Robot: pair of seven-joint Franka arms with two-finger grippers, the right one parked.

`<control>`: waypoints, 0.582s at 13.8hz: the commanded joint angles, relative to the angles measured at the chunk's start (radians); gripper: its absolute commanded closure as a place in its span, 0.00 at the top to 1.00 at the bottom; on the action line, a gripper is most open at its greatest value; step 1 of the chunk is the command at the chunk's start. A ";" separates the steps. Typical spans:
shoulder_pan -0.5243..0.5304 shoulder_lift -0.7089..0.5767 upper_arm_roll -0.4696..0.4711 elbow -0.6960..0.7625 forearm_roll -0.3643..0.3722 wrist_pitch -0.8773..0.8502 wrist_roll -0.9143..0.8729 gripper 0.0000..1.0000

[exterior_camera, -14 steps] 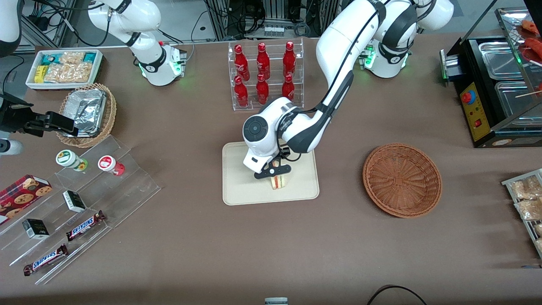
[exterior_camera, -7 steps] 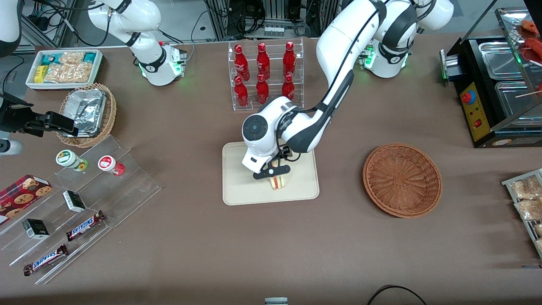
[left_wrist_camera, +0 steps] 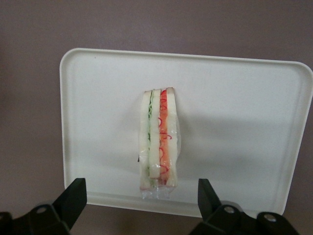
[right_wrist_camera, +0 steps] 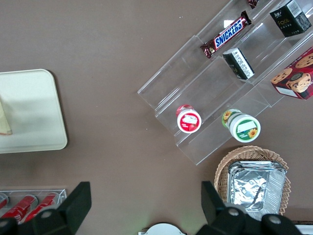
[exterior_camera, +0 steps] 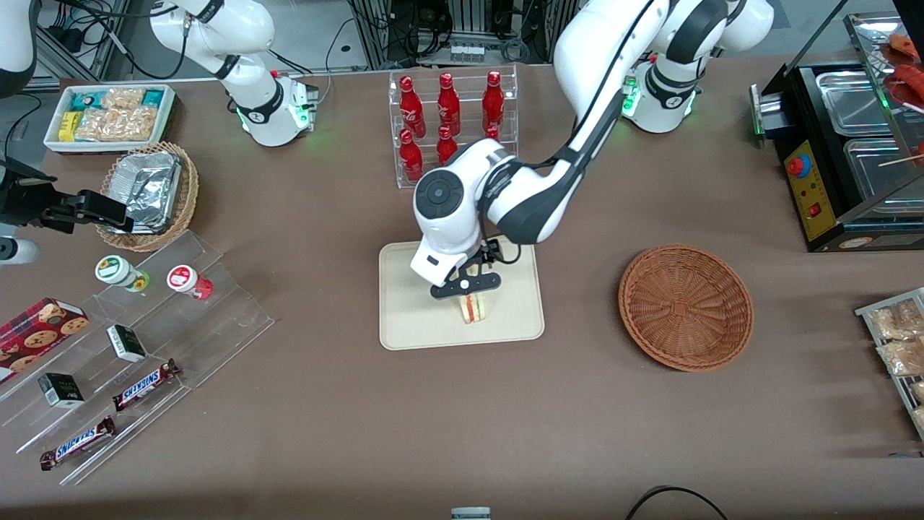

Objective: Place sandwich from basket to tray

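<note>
Lifted clear since a second ago, the gripper (exterior_camera: 465, 284) now hangs above the sandwich (exterior_camera: 473, 306) instead of closing around it, and the working arm's wrist has risen toward the rack of red bottles (exterior_camera: 452, 126). Its fingers (left_wrist_camera: 73, 198) are spread wide with nothing between them, one to each side of the sandwich (left_wrist_camera: 159, 139) in the wrist view and not touching it. The sandwich stands on its edge on the tray (exterior_camera: 408, 318), its green, orange and red filling layers facing up, at about the middle of the tray. The tray (left_wrist_camera: 234, 117) lies flat on the brown table. The reddish-brown basket (exterior_camera: 686, 307) sits well apart from the tray, toward the working arm's end of the table, with nothing in it. Toward the parked arm's end stand clear acrylic steps (exterior_camera: 155, 339) holding Snickers bars (exterior_camera: 144, 383).
</note>
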 commanded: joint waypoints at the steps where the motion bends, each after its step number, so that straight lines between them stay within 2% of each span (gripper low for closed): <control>1: 0.035 -0.061 0.011 -0.030 0.016 -0.042 0.095 1.00; 3: 0.120 -0.114 0.008 -0.044 0.001 -0.100 0.118 1.00; 6: 0.246 -0.229 0.008 -0.154 -0.051 -0.110 0.343 1.00; 8: 0.335 -0.282 0.006 -0.200 -0.055 -0.139 0.478 1.00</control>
